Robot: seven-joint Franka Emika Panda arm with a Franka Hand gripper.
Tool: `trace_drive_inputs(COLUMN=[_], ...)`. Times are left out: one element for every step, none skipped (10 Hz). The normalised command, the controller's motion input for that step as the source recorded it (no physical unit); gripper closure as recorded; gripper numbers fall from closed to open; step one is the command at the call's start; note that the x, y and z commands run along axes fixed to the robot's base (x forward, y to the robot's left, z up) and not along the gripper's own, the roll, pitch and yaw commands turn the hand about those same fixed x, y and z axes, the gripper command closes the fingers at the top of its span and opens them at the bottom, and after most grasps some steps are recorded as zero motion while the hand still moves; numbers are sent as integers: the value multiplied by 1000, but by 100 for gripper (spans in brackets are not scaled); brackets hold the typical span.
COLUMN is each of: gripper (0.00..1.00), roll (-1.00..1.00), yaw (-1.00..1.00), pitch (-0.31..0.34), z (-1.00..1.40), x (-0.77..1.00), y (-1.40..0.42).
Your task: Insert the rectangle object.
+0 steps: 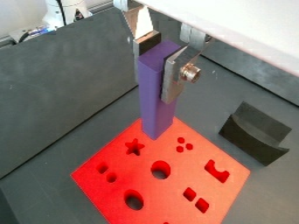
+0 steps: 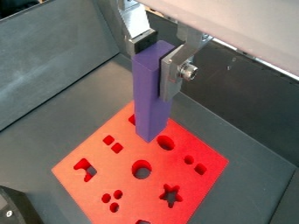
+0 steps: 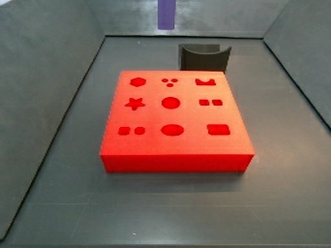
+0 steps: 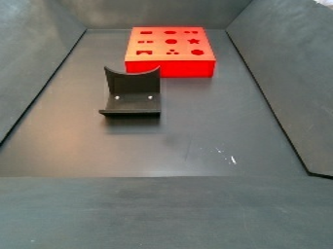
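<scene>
End effector clamped on slim purple-blue rectangular bar, held upright, well above flat red block with shaped holes. Bar tip visible high in side view. Step: carry toward block. Next: align bar over rectangular hole, descend. Dark grey curved holder stands apart on worktop.

red block, dark curved holder

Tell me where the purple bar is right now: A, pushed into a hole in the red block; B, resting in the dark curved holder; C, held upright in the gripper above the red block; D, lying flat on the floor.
C: in both wrist views the gripper clamps the purple bar upright, its lower end above the red block, not in any hole.
</scene>
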Motion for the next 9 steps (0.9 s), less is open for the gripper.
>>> trace_drive_inputs(gripper=[100,100,100,100,100,100,100,100,100], roll=[-136,-251,-270,-297,-123,0,-16,-73,67], yaw=[-194,-380,-411,-377,-403,-531,-617,-637,-711], pitch=[-36,-224,-233,-224,-113,-39,-64,-133,0], z=[-366,-477,-420,-380,-514,-463,-486,-466,-269], x=[371,426,366,409,457,451,343,271,251], y=[0,-120,-114,-109,-246,-311,-243,-189,-286])
